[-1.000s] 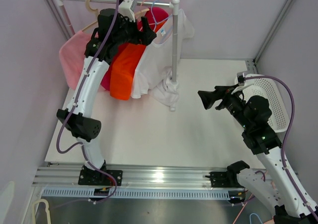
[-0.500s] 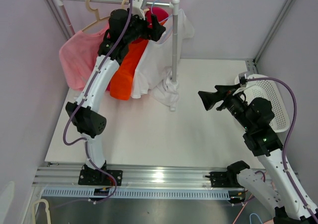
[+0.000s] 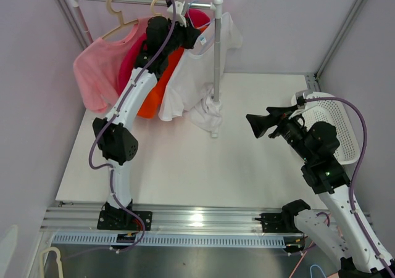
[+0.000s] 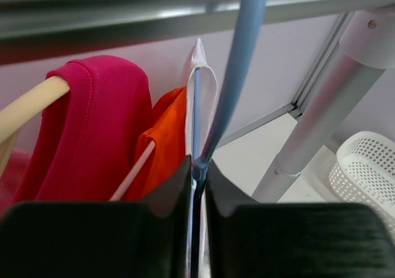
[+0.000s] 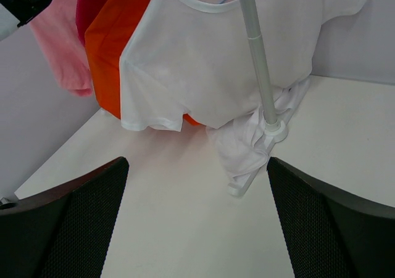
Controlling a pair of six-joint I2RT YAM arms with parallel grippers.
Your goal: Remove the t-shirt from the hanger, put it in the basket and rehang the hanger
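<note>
Left wrist view: the left gripper (image 4: pixel 197 164) has its jaws pressed almost together, pinching the thin blue hanger (image 4: pixel 237 68) just below its hook, with the collar of the white t-shirt (image 3: pixel 187 85) directly behind. The garment hangs on that hanger at the right end of the far rail (image 3: pixel 139 0), beside the upright post (image 3: pixel 216 50); its lower hem bunches around the post foot on the table (image 3: pixel 185 167). Judged handling: light, limp, non-fragile fabric that stretches and drags; the neck opening may catch on the hanger shoulders. Recommended hold: a shoulder seam or sleeve, drawn sideways off one hanger arm. The right gripper (image 3: pixel 253 122) hovers at the near right, jaws spread wide, empty. No brand, label or writing is legible.
</note>
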